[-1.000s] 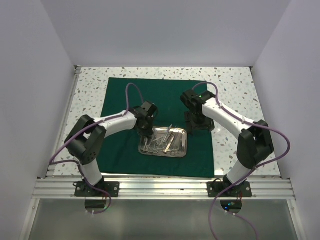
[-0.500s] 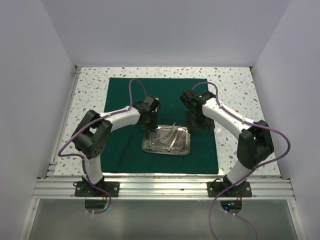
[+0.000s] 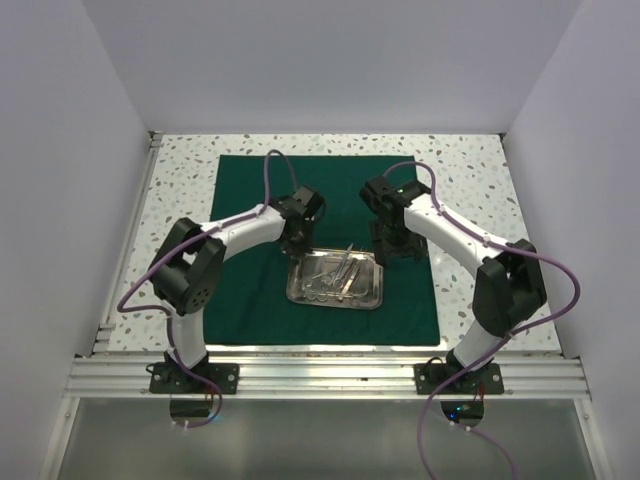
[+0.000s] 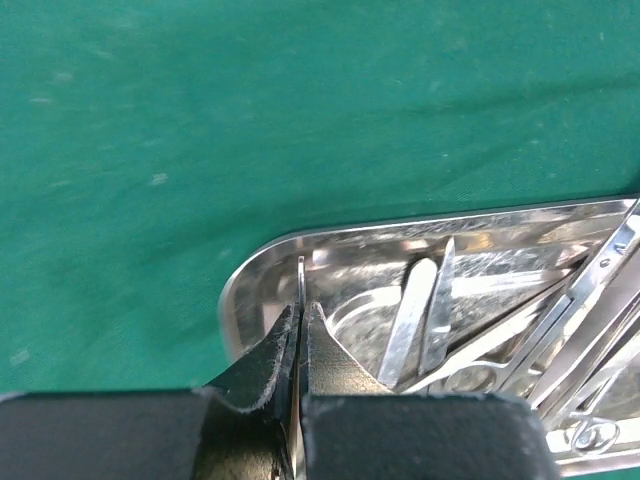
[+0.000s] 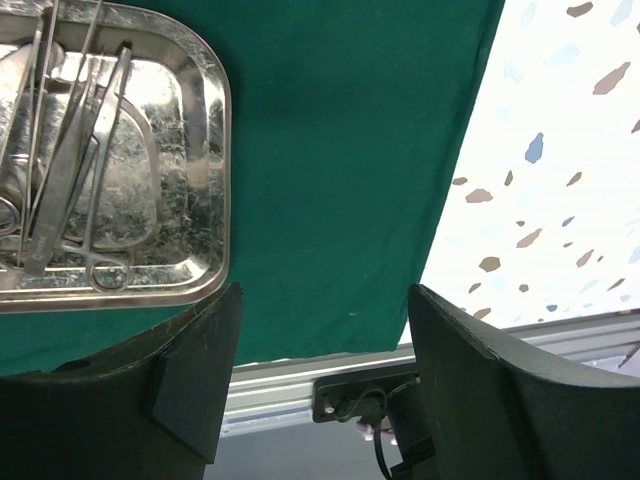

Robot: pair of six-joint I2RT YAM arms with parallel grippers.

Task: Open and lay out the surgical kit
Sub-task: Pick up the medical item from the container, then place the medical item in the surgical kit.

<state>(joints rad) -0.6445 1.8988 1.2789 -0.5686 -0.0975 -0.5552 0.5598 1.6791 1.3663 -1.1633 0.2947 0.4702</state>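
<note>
The surgical kit lies opened: its dark green drape (image 3: 250, 200) is spread flat, and the shiny steel tray (image 3: 330, 304) sits on the drape's near middle with several slim silver instruments (image 3: 338, 272) inside. My left gripper (image 3: 297, 240) hangs over the tray's far-left corner. In the left wrist view its jaws (image 4: 299, 320) are shut on a thin silver instrument (image 4: 301, 275) seen edge-on, beside the tray rim (image 4: 232, 300). My right gripper (image 3: 398, 245) is just right of the tray, open (image 5: 315, 330), with only drape (image 5: 340, 150) between its fingers.
Speckled white tabletop (image 3: 470, 190) surrounds the drape, and white walls close in the back and both sides. An aluminium rail (image 3: 330, 375) runs along the near edge and carries both arm bases. The drape's right edge lies close to the right gripper.
My left gripper closed fully and moved from over the tray's left part toward its far-left corner. The tray slid slightly right. The right arm barely moved.
</note>
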